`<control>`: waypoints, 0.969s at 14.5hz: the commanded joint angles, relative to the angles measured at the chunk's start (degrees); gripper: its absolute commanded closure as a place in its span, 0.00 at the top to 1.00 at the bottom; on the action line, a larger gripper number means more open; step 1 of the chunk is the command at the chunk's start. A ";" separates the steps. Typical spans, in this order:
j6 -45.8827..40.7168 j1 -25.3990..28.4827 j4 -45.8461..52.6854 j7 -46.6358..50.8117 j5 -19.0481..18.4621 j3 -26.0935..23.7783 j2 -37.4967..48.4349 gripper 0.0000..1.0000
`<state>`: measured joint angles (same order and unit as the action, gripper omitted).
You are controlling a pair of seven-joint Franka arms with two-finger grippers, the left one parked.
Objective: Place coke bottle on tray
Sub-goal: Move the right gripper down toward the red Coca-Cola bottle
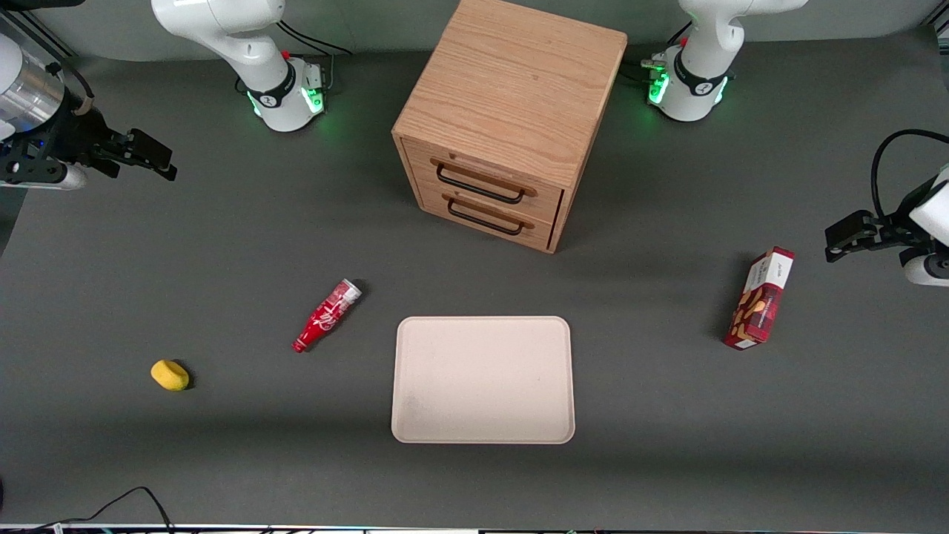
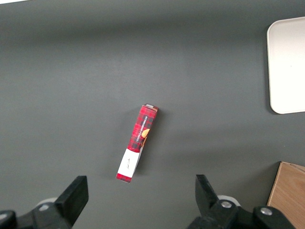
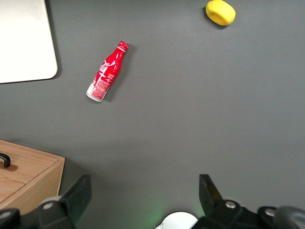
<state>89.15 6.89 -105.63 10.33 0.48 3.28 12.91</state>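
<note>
The coke bottle [image 1: 326, 315] lies on its side on the dark table, beside the tray [image 1: 483, 380] toward the working arm's end, its red cap pointing nearer the front camera. It also shows in the right wrist view [image 3: 107, 71], apart from the tray's corner [image 3: 24, 43]. The beige tray is bare and lies in front of the drawer cabinet. My right gripper [image 1: 152, 157] hangs open and empty above the table at the working arm's end, farther from the front camera than the bottle. Its fingers stand wide apart in the wrist view [image 3: 143, 191].
A wooden drawer cabinet [image 1: 511, 119] with two closed drawers stands mid-table. A yellow lump [image 1: 170, 374] lies nearer the front camera than the bottle, toward the working arm's end. A red snack box [image 1: 760, 298] lies toward the parked arm's end.
</note>
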 commanded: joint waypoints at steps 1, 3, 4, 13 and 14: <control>-1.26 -0.21 1.39 -0.49 0.22 0.15 -0.34 1.00; -1.17 -0.12 2.00 -0.49 0.05 -0.20 -1.30 1.00; -1.17 -0.12 2.27 -0.40 0.05 -0.64 -2.53 1.00; -0.49 2.25 23.98 31.05 1.02 -9.52 -32.50 1.00; 3.62 2.34 22.59 34.37 1.02 -9.52 -33.73 1.00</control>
<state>90.25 9.56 -85.93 39.29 0.76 -6.33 -16.83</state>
